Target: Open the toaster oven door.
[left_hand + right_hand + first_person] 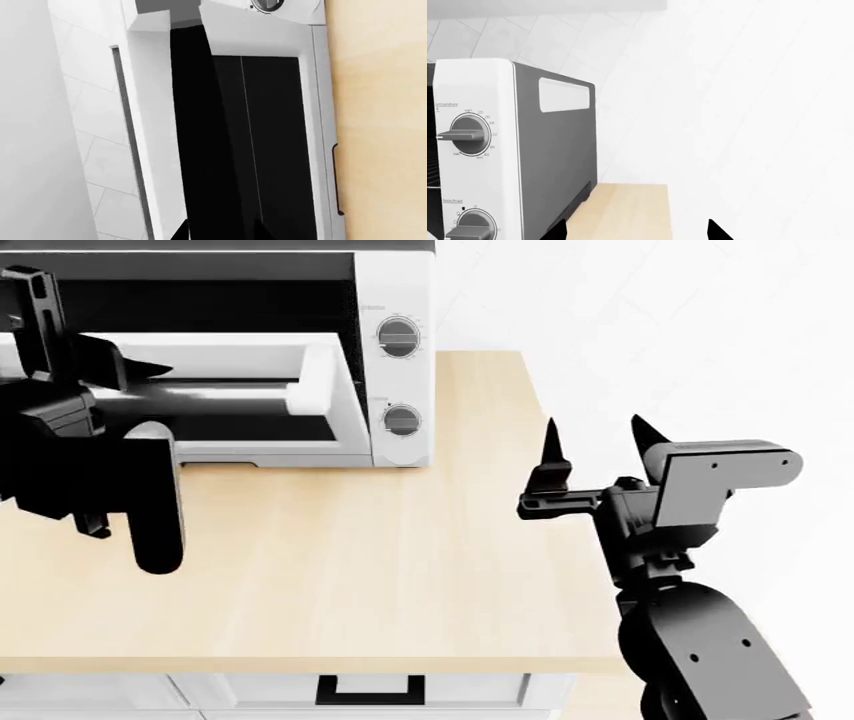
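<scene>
your black left gripper [134, 370] sits at the left of the head view, right at the silver bar handle [254, 392], likely so it can swing the door; whether it clamps the bar, cannot tell. the black right gripper [594, 445], lower right, hangs spread and idle over the pale wooden countertop [400, 570], clear of the work. the boxy white toaster oven [400, 380] stands upper left; its white-framed dark-glass door [240, 360] looks partly lowered, dark cavity showing above it.

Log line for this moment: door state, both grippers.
toaster oven door: partly open, tilted outward | left gripper: at door's handle edge, grip unclear | right gripper: open, idle over countertop
</scene>
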Robot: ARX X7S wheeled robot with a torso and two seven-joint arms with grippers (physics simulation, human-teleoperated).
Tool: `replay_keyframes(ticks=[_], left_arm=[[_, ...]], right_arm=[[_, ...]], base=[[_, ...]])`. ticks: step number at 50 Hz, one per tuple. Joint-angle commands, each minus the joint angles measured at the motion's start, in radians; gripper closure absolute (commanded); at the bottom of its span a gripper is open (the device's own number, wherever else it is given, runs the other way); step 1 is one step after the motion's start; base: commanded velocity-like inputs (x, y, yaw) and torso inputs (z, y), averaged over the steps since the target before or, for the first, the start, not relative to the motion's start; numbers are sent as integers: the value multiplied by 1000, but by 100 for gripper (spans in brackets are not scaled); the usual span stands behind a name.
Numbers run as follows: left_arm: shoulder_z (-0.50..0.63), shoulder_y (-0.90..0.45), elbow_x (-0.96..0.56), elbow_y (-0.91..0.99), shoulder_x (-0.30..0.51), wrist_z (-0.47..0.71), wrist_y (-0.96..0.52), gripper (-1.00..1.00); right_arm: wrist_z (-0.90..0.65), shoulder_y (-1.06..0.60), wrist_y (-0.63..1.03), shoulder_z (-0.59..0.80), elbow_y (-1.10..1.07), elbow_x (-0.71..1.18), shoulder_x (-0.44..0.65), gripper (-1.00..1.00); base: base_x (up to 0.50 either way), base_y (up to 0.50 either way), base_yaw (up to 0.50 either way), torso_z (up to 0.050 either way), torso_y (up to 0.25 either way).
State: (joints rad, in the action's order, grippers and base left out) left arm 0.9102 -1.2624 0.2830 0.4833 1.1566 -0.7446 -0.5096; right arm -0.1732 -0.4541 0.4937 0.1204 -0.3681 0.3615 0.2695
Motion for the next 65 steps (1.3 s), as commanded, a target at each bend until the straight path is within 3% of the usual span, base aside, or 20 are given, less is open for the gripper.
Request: replay_keyframes(ticks=[1, 16, 42, 65], left_arm=[[16, 33, -55, 112, 66, -33, -51, 100], [13, 85, -100, 215, 129, -24, -95, 100], [63, 259, -188, 341, 248, 146, -126, 100], [189, 443, -178, 293, 249, 327, -90, 100]], right_arm=[[-5, 4, -2, -2, -8, 9, 2, -100], [-11, 7, -6, 0, -13, 16, 6, -100], [-17, 11, -18, 6, -4, 24, 10, -100], [-20, 14, -43, 16, 31, 20, 12, -100]], base=[[0, 0, 3, 0, 0], [-1, 0, 0, 0, 1], [-3, 0, 1, 0, 3], [-2, 0, 1, 1, 2]])
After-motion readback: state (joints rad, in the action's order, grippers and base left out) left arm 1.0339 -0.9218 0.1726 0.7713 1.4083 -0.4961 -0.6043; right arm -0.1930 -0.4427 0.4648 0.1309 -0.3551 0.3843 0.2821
